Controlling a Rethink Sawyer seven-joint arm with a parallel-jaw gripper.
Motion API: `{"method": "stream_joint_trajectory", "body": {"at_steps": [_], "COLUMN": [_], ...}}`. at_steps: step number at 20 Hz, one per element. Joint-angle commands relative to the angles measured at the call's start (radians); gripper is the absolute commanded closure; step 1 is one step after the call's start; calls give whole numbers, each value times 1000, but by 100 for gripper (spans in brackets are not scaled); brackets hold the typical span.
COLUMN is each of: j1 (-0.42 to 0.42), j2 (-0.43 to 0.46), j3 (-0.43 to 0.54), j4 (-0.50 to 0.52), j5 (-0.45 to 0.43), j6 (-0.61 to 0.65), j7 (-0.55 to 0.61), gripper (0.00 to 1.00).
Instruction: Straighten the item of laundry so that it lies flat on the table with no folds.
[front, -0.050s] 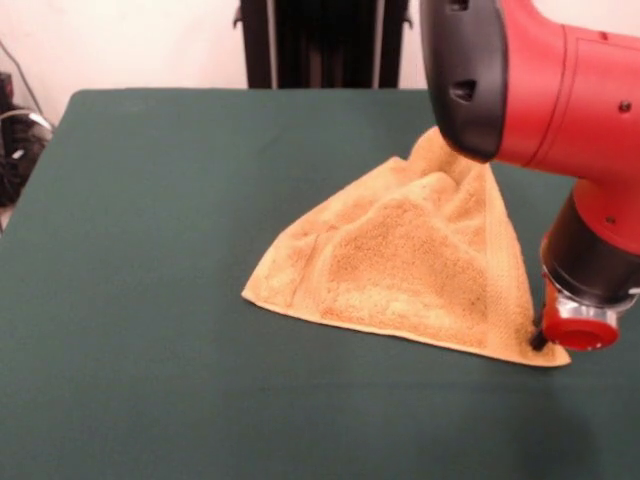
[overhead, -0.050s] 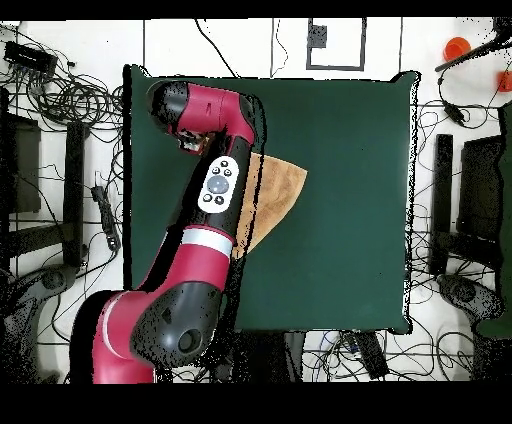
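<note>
Towel (front, -0.050s: 420, 265) sits on the green table (front, -0.050s: 150, 250), folded into a rough triangle, doubled layers visible, one point bunched up under the arm's black elbow housing. Not flat yet; task judged early to mid.

Gripper (front, -0.050s: 540, 338) is down at the towel's corner nearest the camera on the right side of the front view, tip touching or just at the cloth edge there. Fingers partly hidden by the red wrist collar; the dark tip shows, but not enough to read, so cannot tell whether it is clamped on the corner or loose.

Key relation: the bulk of the towel lies away from the gripper toward the towel's opposite rounded corner, with the long bottom edge running straight from the gripper to that corner. The fold seems to lie across the middle, so a pull outward from the gripper corner, away from the towel's bulk, would probably be what opens it.

Overhead view: towel (overhead, -0.050s: 275, 200) peeks out beside the arm (overhead, -0.050s: 215, 200), which covers a good part of it; gripper itself hidden under the arm.

No brand, label or readable writing on the towel or table; the arm's button pad shows only unmarked round buttons.
</note>
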Motion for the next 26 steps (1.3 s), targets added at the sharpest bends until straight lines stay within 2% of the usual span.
{"method": "stream_joint_trajectory", "body": {"at_steps": [1,5,11,26], "j1": [-14,-18,-21,-29], "j2": [24,28,11,18], "j3": [-2,-9,15,16], "j4": [-65,-73,-32,-40], "j5": [76,83,71,70], "j6": [99,104,81,78], "j7": [373,368,324,312], "gripper": [100,100,100,100]}}
